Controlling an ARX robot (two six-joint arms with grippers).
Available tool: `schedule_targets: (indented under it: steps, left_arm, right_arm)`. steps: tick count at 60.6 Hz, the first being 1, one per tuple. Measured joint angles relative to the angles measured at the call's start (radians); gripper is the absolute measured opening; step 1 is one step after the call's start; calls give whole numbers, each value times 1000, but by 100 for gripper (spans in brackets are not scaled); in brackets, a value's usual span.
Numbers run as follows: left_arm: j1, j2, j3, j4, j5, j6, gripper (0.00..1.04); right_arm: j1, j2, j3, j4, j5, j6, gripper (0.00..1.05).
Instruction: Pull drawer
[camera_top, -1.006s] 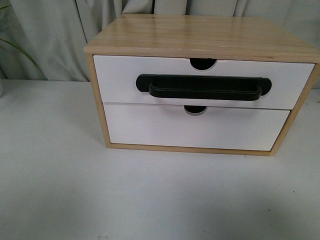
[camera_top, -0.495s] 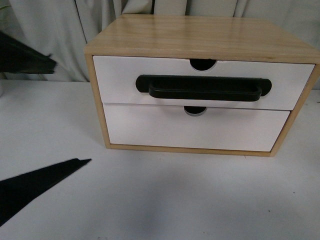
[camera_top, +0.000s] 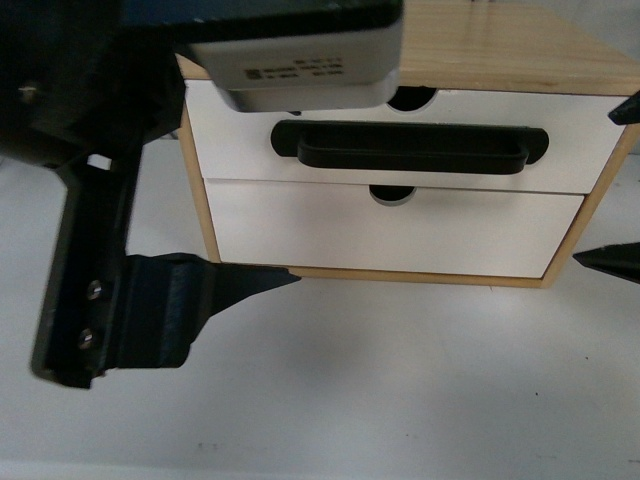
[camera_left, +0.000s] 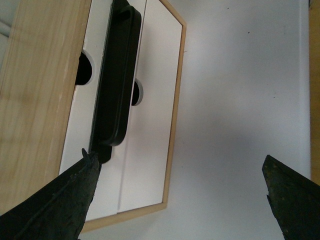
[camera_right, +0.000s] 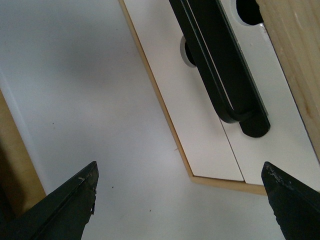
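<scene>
The drawer (camera_top: 240, 150) fills the upper slot of a light-wood cabinet (camera_top: 500, 50) standing on the white surface (camera_top: 400, 400). Its front is white, with one long black bar handle (camera_top: 410, 147) across the middle and a half-round notch (camera_top: 412, 99) cut into its upper edge. Below it sits a second white drawer (camera_top: 400, 235) with its own notch (camera_top: 391, 193) and no handle, so there are two drawers, two notches and one handle. Both claws are spread wide and hold nothing. The left claw (camera_left: 178, 162) is near the cabinet's left end, one finger (camera_left: 75, 190) lined up with the handle's end, though contact cannot be told. The right claw (camera_right: 179, 170) hangs by the cabinet's right end, apart from it.
</scene>
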Motion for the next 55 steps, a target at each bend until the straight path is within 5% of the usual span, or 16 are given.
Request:
schedule_targets:
  steps: [55]
  left_arm:
    - [-23, 297, 227, -8, -48, 16, 98]
  right_arm:
    - [42, 264, 161, 36, -60, -31, 96]
